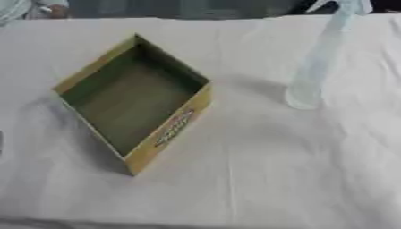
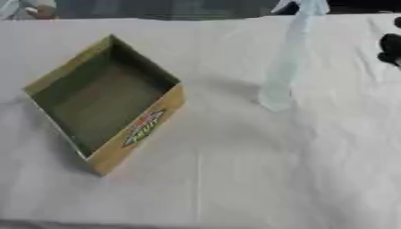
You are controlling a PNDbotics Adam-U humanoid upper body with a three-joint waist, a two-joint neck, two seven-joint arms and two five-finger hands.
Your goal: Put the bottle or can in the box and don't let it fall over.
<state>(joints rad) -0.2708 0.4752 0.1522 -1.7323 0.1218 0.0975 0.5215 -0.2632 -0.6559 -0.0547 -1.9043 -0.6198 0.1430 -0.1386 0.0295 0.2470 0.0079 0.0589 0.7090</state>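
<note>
Right hand (image 2: 390, 48) at right edge

You have an open yellow cardboard box (image 1: 133, 103), its green-brown inside showing, turned cornerwise. To the box's right, well apart from it, a tall pale translucent spray bottle (image 1: 317, 62) stands upright, trigger head on top.

One open cardboard box (image 1: 133, 105) sits on the table. One clear spray bottle (image 1: 317, 62) stands upright. One black hand (image 2: 390, 48) shows.

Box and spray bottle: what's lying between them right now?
Nothing: only bare white tablecloth lies between the open box and the upright clear spray bottle, seen in both eye views.
</note>
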